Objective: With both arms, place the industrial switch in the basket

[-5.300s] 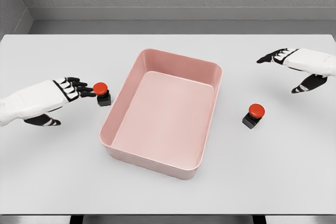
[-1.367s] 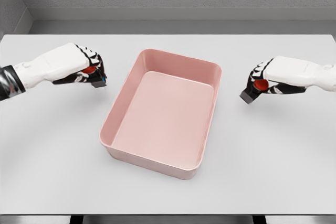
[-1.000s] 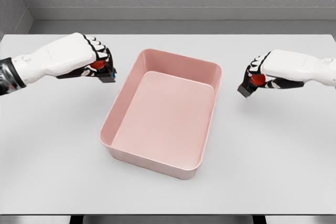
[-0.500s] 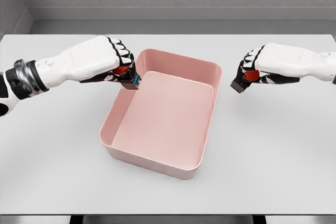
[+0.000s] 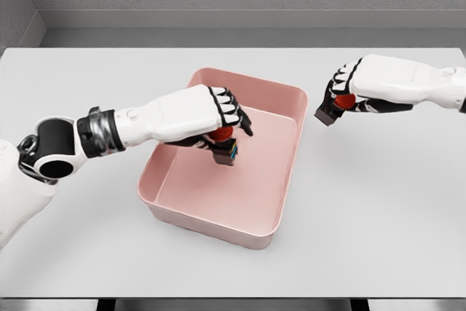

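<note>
Left hand [image 5: 218, 116] is clamped on a switch [image 5: 224, 149] over the middle of the basket [image 5: 211, 209]; right hand [image 5: 351, 92] grips another switch [image 5: 332, 109] just outside the basket's far right corner.

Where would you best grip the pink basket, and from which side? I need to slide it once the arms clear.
Probably the pink basket is best gripped at its near short wall, from above: the rim there is bare and thin enough to pinch. The left hand holds a switch over the middle, and the right hand is near the far right corner.
</note>
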